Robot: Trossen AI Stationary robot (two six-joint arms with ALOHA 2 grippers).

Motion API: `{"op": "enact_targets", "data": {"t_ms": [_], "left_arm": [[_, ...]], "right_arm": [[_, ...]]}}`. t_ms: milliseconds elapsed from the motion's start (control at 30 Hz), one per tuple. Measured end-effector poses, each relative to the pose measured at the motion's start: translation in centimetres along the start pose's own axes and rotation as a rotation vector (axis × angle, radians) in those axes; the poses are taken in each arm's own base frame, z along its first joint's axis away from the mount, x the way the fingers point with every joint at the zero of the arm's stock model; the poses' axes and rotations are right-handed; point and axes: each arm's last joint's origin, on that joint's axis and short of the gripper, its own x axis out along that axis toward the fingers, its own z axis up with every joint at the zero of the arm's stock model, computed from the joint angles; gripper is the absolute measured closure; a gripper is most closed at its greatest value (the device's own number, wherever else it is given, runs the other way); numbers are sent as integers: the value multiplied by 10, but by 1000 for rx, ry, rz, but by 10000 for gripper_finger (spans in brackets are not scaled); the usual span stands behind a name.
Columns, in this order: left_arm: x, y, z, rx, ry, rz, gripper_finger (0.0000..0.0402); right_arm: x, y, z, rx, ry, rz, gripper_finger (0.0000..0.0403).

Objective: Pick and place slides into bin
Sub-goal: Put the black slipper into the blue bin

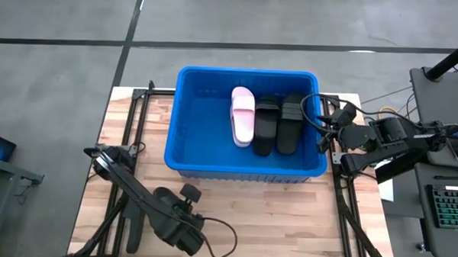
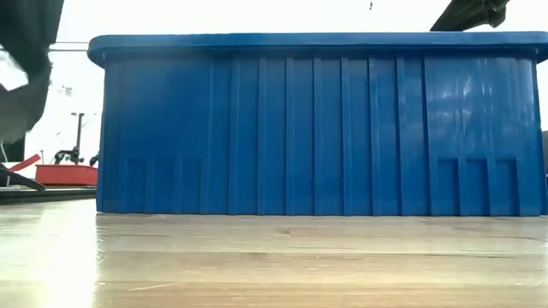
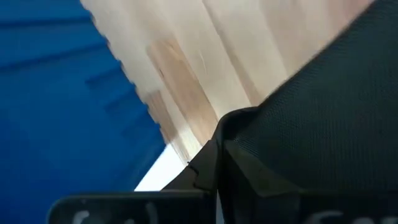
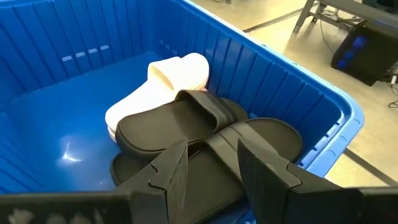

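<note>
The blue bin (image 1: 185,127) stands at the middle of the wooden table and fills the low view (image 2: 317,128). Inside it, toward its right side, lie a pale pink pair of slides (image 1: 242,115) and black slides (image 1: 266,127) (image 1: 291,123), side by side on the floor of the bin. In the right wrist view the pink pair (image 4: 168,78) lies behind the black ones (image 4: 180,121) (image 4: 267,134). My right gripper (image 4: 214,171) is open and empty, just over the bin's right rim (image 1: 318,124), above the black slides. My left gripper (image 1: 98,156) is moving above the table's near left.
The left arm is folded over the table's near left part (image 1: 165,214). Black frame rails (image 1: 134,125) run along the table's left and right sides. Bare wood (image 1: 272,214) lies between the bin and the near edge. A keyboard (image 1: 448,209) sits off the table at right.
</note>
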Motion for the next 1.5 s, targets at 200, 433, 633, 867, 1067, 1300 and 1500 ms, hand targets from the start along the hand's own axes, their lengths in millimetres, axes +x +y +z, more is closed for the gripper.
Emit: {"op": "enact_targets", "data": {"t_ms": [200, 433, 633, 867, 1067, 1300, 1500], "left_arm": [[-43, 13, -2, -26, -167, -53, 402], [-91, 30, 1, -106, -412, -73, 402], [-117, 53, -1, -204, -554, 40, 402], [-134, 85, -4, -168, -639, 238, 401], [-135, 123, -11, -161, -607, 414, 401], [-124, 185, -18, -178, -452, 677, 401], [-118, 243, -16, -134, -546, 672, 401]], "right_arm": [[0, 0, 0, 19, 2, 4, 271], [0, 0, 0, 20, 2, 4, 271], [0, 0, 0, 23, 2, 4, 271], [0, 0, 0, 23, 3, 4, 271], [0, 0, 0, 23, 2, 4, 271], [0, 0, 0, 23, 1, 3, 271], [0, 0, 0, 23, -4, -6, 271]]}}
